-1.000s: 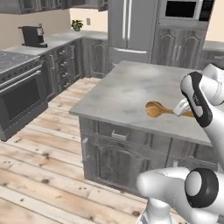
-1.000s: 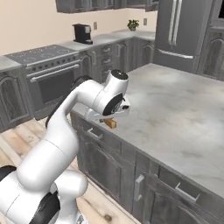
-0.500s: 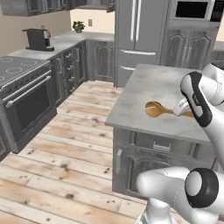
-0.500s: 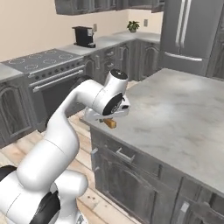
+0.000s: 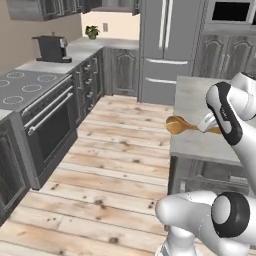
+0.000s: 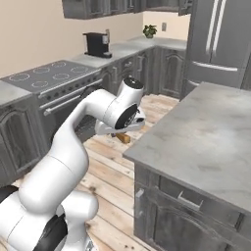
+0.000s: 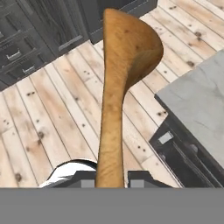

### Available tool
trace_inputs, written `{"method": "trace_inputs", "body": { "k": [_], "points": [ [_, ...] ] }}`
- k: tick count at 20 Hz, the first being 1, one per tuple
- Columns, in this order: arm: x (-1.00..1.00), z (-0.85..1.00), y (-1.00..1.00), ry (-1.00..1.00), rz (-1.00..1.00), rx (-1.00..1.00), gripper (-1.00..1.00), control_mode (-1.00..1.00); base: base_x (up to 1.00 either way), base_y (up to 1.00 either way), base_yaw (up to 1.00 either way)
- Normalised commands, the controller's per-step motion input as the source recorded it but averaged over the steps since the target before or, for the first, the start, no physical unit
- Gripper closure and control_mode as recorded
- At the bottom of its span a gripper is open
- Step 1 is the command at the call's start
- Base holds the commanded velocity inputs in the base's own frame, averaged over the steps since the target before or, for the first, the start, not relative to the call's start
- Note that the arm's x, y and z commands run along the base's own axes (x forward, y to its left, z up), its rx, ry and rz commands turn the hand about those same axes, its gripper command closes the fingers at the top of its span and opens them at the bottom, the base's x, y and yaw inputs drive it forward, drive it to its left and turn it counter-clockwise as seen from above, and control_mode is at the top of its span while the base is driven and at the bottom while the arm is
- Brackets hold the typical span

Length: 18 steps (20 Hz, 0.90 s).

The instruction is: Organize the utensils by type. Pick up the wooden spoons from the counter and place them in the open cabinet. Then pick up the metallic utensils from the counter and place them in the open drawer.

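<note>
Currently the gripper [image 7: 111,180] is clamped on the handle of one wooden spoon [image 7: 122,70], its bowl pointing away from the hand. Spoon is held in the air past the corner of the counter [image 5: 200,142], above the wooden floor [image 5: 110,165].

The white arm rises from the base, bends at its dark elbow joint and reaches forward with the wrist turned roughly level. The gripper [image 7: 112,181] is closed on the handle of a wooden spoon [image 7: 124,70], which runs straight out ahead between the fingertips, bowl at the far end.
</note>
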Motion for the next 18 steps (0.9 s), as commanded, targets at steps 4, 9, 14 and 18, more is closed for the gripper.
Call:
{"method": "trace_inputs", "body": {
  "k": [4,9,14,18],
  "points": [
    [0.0,0.0,0.0,0.0,0.0,0.0,1.0,1.0,0.76,0.76,-0.22],
    [0.0,0.0,0.0,0.0,0.0,0.0,1.0,1.0,0.81,0.72,-0.24],
    [0.0,0.0,0.0,0.0,0.0,0.0,1.0,1.0,0.95,0.4,-0.34],
    [0.0,0.0,0.0,0.0,0.0,0.0,1.0,1.0,1.0,0.33,-0.3]
  ]
}}
